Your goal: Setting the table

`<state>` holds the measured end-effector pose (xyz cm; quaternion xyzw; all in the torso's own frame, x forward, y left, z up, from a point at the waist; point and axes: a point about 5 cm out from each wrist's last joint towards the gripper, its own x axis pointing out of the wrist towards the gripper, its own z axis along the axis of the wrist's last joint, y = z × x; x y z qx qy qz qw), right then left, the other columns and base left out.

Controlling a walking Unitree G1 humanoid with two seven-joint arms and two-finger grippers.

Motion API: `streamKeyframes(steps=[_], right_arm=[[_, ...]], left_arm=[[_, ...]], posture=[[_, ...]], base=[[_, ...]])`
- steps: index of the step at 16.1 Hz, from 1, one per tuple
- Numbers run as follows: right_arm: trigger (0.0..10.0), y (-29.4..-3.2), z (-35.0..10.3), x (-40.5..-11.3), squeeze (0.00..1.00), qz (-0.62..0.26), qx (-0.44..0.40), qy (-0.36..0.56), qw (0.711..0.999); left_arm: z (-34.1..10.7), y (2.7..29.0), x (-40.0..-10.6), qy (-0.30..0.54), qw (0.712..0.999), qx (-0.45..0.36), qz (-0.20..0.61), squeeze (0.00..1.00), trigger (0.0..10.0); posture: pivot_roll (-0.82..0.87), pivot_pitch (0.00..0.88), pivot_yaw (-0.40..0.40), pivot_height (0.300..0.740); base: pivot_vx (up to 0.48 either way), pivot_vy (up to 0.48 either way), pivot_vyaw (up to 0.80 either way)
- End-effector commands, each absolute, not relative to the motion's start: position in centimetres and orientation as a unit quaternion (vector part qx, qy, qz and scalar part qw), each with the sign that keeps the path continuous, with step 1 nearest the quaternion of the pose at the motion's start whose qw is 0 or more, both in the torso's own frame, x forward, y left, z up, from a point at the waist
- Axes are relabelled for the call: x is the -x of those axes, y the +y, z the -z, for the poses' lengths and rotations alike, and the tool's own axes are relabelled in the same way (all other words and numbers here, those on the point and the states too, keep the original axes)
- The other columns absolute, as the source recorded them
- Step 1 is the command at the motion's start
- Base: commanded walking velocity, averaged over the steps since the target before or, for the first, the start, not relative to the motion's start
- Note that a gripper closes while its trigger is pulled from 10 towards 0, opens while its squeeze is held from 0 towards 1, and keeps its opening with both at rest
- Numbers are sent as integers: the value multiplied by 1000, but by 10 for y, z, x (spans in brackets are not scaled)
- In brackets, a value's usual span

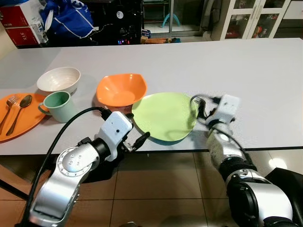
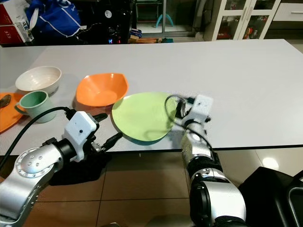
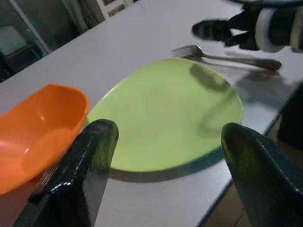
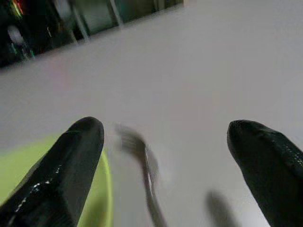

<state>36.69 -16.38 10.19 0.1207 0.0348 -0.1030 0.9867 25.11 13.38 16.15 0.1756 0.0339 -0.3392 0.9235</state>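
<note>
A light green plate [image 1: 165, 116] lies at the table's front edge, just inside it. My left gripper [image 2: 108, 126] is open just off the plate's left rim, near the edge; the left wrist view looks across the plate [image 3: 165, 113] between its fingers. My right gripper [image 1: 202, 105] is open low over the table at the plate's right rim. A silver fork [image 4: 147, 175] lies on the table between its fingers, right of the plate [image 4: 102, 189]. The same fork [image 3: 227, 57] appears beyond the plate in the left wrist view.
An orange bowl [image 1: 120, 90] sits just behind the plate. Left of it are a green mug [image 1: 59, 106], a white bowl [image 1: 59, 80] and an orange plate [image 1: 23, 124] holding a fork and spoon. The white table [image 1: 236, 71] stretches bare to the right.
</note>
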Motion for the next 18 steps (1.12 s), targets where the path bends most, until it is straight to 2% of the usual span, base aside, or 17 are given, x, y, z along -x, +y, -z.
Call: streamKeyframes(steps=[1,2,4,7,9,14,18], right_arm=[[10000,-166,-114,-369,0,99,-139,-2,985],[10000,-169,-138,-366,0,85,-130,-57,986],[10000,-164,-167,-350,0,40,-96,-93,990],[10000,-152,-173,-323,0,-21,-52,-71,996],[10000,-150,-168,-296,0,-23,-48,-46,997],[10000,-158,-168,-282,0,9,-75,-33,997],[10000,-159,-171,-283,0,15,-77,-29,996]], left_arm=[[-168,135,-257,13,931,-181,317,0,10000],[-175,138,-265,2,952,-162,260,0,10000],[-188,140,-273,-35,967,-146,205,0,10000],[-199,136,-275,-59,973,-144,173,0,10000],[-201,131,-278,-65,974,-141,165,0,10000],[-192,137,-283,-51,978,-147,139,0,10000],[-190,142,-293,-50,978,-172,103,0,10000]], posture=[[75,0,52,740],[53,0,40,740],[16,0,38,740],[-4,0,31,740],[-11,0,31,740],[-25,0,41,740],[-8,0,21,740]], base=[[0,0,0],[0,0,0],[0,0,0],[0,0,0],[0,270,0],[0,386,0],[0,442,0]])
